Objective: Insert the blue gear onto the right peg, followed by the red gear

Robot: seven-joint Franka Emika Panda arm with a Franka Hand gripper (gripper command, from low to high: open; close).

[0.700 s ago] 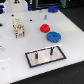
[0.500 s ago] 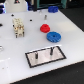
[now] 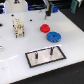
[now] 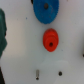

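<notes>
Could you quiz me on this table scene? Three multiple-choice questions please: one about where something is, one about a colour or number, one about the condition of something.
1. Where does the red gear lie relative to the blue gear?
A. Stacked on top of it
B. Beside it on the table, apart from it
C. On the grey plate

2. How many upright pegs stand on the grey plate?
A. Two
B. Four
C. None

3. What is the state of the right peg?
A. It carries the blue gear
B. It carries both gears
C. It is bare

Answers: 1 B, white table shows between the two gears in the wrist view. 2 A, the exterior view shows a pair of thin dark pins. 3 C, both gears lie flat on the table, away from the plate.
</notes>
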